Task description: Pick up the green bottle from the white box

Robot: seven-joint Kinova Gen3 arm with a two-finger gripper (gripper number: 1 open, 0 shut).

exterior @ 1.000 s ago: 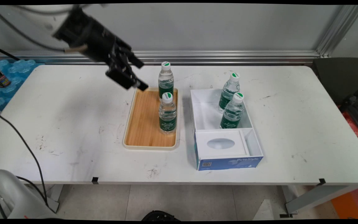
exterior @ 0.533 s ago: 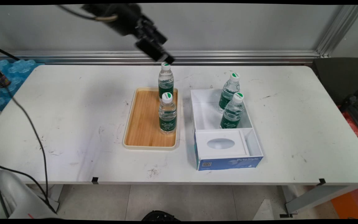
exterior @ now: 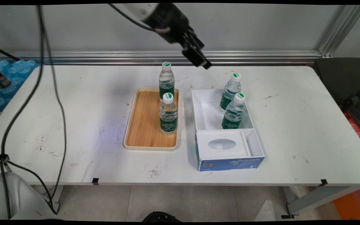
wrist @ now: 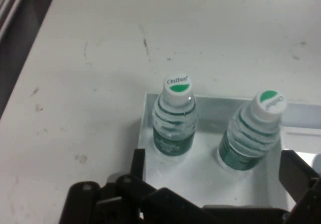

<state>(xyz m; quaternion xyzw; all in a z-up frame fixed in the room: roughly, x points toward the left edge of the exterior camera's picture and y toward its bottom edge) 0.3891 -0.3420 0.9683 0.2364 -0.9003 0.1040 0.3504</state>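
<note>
The tool (exterior: 202, 61) is seen raised above the far side of the tabletop (exterior: 73, 103), close to the wall, tilted down towards the right, and nothing is held in it. In the hand view its two fingers (wrist: 299, 176) are seen spread wide apart at the bottom corners, so the tool is released and empty. Below and a little to the right of the tool a white box (exterior: 205, 114) with a blue front is placed, divided into a large far compartment and a near part closed by a white insert with an oval opening. Two water bottles with green labels and white caps are stood upright in the far compartment: the far bottle (exterior: 230, 91) towards the far wall of the box and the near bottle (exterior: 233, 112) just in front of it and slightly to the right, the two seeming close together, though contact cannot be told. Both bottles are also shown in the hand view, the far bottle (wrist: 173, 121) at the picture's centre and the near bottle (wrist: 251, 133) to its right, framed between the spread fingers. To the left of the box a wooden tray (exterior: 144, 122) with a pale rim is laid on the tabletop, and two more bottles are stood along its right side, a rear tray bottle (exterior: 166, 79) and a front tray bottle (exterior: 168, 115).
</note>
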